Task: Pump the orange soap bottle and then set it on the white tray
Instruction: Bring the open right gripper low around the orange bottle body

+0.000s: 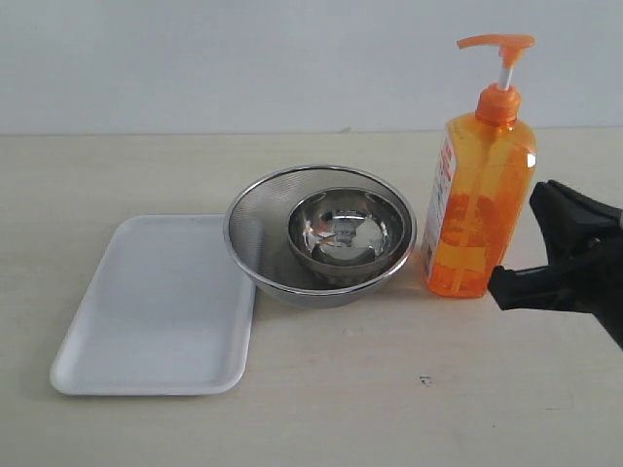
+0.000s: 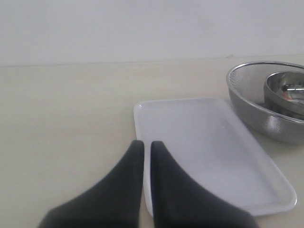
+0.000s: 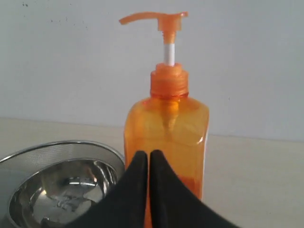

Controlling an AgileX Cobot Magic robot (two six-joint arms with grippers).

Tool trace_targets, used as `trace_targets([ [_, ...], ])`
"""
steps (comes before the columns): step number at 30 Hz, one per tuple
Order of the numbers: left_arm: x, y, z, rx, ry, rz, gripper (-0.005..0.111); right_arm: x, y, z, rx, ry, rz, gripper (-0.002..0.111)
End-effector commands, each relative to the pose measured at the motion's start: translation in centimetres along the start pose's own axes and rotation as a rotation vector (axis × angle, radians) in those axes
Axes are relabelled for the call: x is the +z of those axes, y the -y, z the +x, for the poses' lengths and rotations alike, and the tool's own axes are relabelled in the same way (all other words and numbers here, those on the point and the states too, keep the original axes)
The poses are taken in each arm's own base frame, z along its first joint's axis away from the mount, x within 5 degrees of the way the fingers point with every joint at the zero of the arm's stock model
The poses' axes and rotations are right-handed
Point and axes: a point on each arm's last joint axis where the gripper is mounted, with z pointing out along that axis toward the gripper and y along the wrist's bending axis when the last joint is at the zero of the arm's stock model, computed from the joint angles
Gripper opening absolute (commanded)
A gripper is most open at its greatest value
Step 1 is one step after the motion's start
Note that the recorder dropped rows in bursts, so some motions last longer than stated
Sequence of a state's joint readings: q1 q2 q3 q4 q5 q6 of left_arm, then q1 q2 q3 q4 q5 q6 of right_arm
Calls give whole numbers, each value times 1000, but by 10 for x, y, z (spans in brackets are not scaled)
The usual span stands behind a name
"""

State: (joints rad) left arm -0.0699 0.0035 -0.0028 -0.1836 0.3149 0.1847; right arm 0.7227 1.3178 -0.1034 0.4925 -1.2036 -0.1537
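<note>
Left hand [image 2: 147, 145] and right hand [image 3: 147, 154] closed, empty; orange soap bottle [image 1: 482, 204] upright, seemingly untouched.

My right end effector [image 3: 149, 155], jaws together, faced the upright orange soap bottle [image 3: 166, 124]; beside it, a steel bowl [image 3: 61, 195] sat in a mesh bowl [image 3: 45, 151].

The left gripper [image 2: 143, 142] is formed of two matte black fingers, broad at the base and tapered along a curved outer edge to narrow, rounded tips. The right gripper [image 3: 145, 153] is built to the same pattern and finished in the same black. In the exterior view its body is seen as angular black blocks, smooth and uniformly coloured.
</note>
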Motion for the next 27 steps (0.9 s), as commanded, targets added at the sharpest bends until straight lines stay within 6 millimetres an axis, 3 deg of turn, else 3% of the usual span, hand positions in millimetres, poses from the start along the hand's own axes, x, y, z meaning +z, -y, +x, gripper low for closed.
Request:
trace_targets([
  [1, 0, 0, 1, 4, 1, -2, 5, 0, -3, 5, 37, -28, 57, 1],
  [3, 0, 0, 1, 4, 1, -2, 5, -2, -9, 5, 42, -34, 40, 10],
  [6, 0, 0, 1, 4, 1, -2, 5, -5, -15, 6, 49, -38, 8, 50],
  [7, 0, 0, 1, 4, 1, -2, 5, -5, -14, 6, 55, -41, 19, 69],
  [10, 0, 0, 1, 4, 1, -2, 5, -5, -11, 7, 76, -46, 48, 102],
  [17, 0, 0, 1, 4, 1, -2, 5, -3, -13, 5, 97, -40, 48, 105],
  [22, 0, 0, 1, 4, 1, -2, 5, 9, -21, 2, 66, -28, 46, 105],
  [27, 0, 0, 1, 4, 1, -2, 5, 19, -25, 27, 6, -130, 90, 105],
])
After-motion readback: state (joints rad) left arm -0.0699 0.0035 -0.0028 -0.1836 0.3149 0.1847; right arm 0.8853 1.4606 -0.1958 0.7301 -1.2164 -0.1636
